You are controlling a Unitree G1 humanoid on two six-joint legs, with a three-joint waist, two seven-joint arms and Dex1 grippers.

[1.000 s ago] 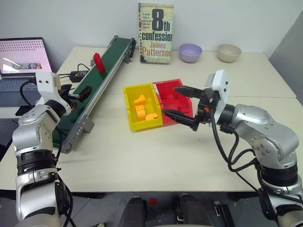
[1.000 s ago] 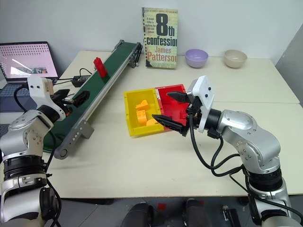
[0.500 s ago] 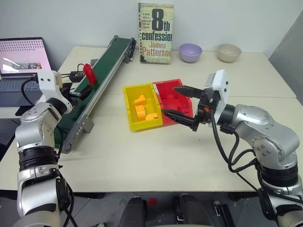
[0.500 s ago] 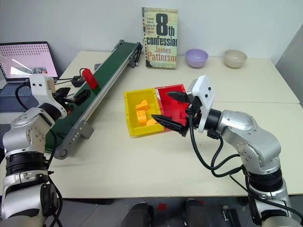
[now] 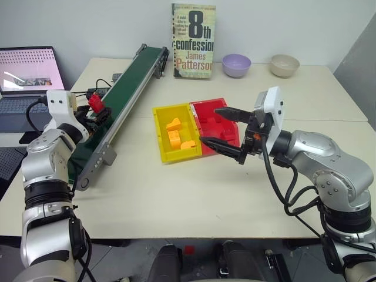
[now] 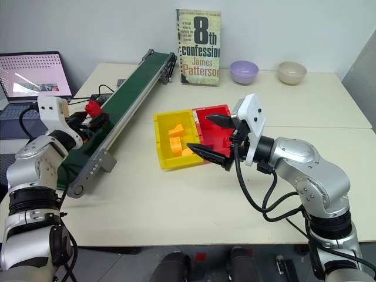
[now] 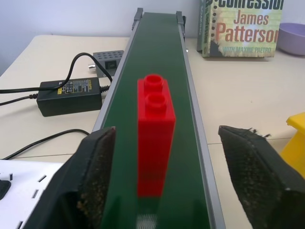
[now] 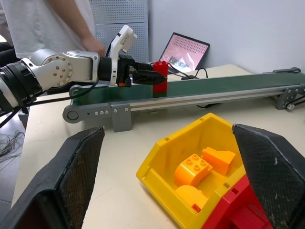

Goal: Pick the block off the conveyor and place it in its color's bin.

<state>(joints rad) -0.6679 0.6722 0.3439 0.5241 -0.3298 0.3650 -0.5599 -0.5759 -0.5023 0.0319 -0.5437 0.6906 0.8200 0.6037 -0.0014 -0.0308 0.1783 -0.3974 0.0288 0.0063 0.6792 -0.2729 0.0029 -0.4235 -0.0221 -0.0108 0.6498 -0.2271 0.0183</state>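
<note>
1. Along the left side of the table [image 5: 194,188], the conveyor [image 5: 126,88] is laid as a long green belt running toward the book [image 5: 193,41], so that pieces are carried to the left arm.
2. Beside the conveyor, the red bin [image 5: 207,126] is set touching the yellow tray [image 5: 174,134], within reach for sorting.
3. High above the table, on the near right side of the red bin, the right gripper [image 5: 226,133] is held empty with its fingers spread wide.
4. At the conveyor's near stretch, the left gripper [image 7: 176,176] is held level, its fingers apart on either side of the block [image 7: 155,133], not yet pressing it.
5. On the belt, the block is stood upright, studs upward, ready to be pinched.
</note>
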